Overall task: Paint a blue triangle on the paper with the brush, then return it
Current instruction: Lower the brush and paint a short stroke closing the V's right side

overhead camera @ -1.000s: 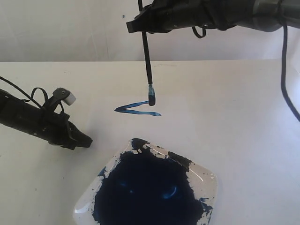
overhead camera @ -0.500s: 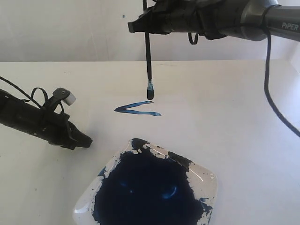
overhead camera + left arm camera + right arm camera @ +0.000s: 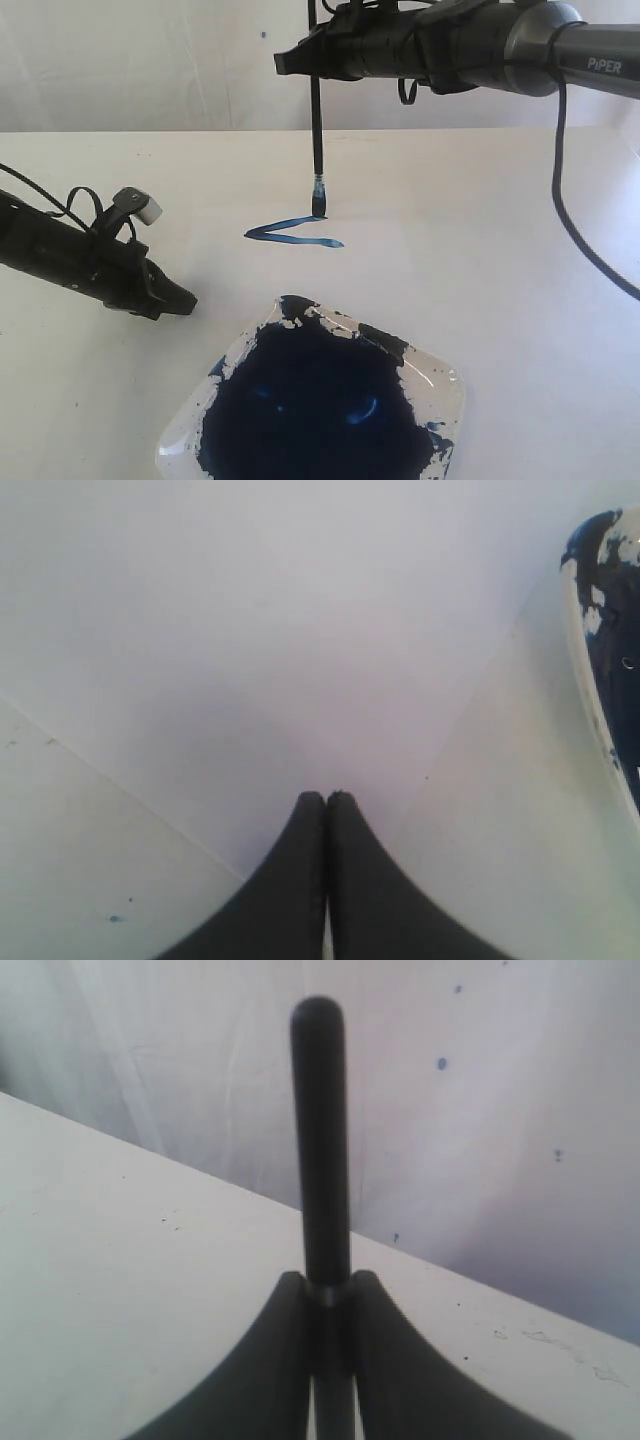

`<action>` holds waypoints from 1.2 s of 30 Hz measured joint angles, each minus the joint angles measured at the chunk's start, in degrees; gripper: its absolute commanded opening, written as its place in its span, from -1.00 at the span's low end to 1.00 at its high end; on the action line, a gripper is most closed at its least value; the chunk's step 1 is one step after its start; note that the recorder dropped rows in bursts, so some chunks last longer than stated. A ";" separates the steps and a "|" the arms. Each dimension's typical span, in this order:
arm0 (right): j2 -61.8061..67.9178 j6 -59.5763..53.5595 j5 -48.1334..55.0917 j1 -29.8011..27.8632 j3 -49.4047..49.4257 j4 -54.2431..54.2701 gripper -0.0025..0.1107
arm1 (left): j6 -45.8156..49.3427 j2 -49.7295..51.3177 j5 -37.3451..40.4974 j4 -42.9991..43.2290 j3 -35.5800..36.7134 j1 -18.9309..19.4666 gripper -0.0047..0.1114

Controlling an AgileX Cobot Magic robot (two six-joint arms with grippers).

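Fingers of the right gripper (image 3: 305,60) pinch shut high on the long thin black-handled brush (image 3: 317,140), holding it upright. Expect a light, stiff handle and soft bristles that splay under pressure, so you want that high grip and a gentle touch. Its blue-stained tip sits at the right end of the small blue triangle (image 3: 292,233), whose right side looks unclosed, on the pale white paper (image 3: 300,630). Open surface lies rightward; the square clear tray (image 3: 445,385) of dark blue paint sits nearer the camera. The left gripper (image 3: 180,298), closed and empty, rests near the paper's edge, well apart.
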 measured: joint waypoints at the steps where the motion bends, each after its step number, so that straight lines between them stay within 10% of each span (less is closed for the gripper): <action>1: 0.00 0.00 0.00 0.00 0.00 0.00 -0.96 | 0.00 0.00 0.00 0.00 0.00 0.00 -0.92; 36: 0.48 -0.46 1.77 0.00 -0.02 -1.74 -0.96 | 0.00 0.00 0.00 0.10 0.00 0.00 -0.92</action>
